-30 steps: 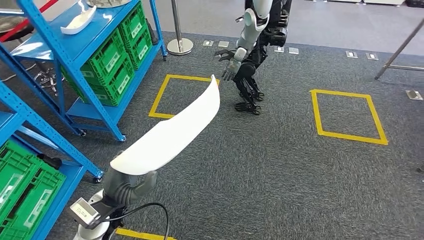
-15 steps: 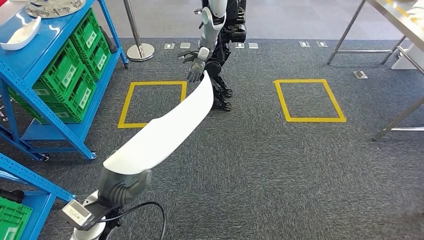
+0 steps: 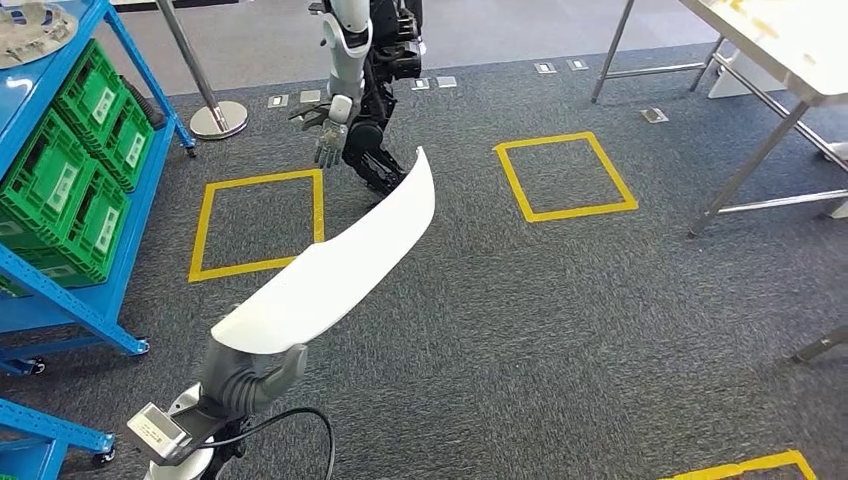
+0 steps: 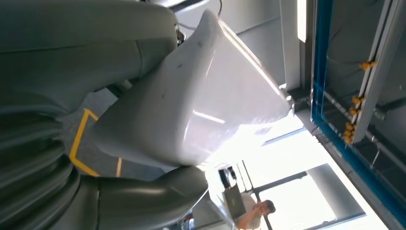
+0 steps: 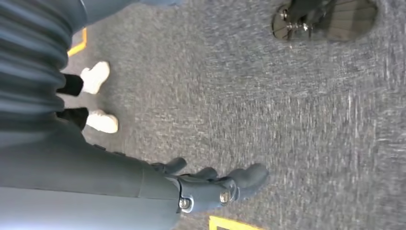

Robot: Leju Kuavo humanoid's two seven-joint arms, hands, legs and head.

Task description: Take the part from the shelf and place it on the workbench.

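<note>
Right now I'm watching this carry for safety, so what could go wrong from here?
The left hand grips the long white part at one end only, so it could tip or slip as the robot walks. Its far tip reaches toward the other robot standing ahead and might clip it. The workbench has slanted metal legs that the part could strike.

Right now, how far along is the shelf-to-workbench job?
Pickup looks done: the left hand grips the long white curved part, clear of the blue metal shelf. The right hand hangs with nothing in it. Left: reaching the metal-legged workbench and setting the part down.
</note>
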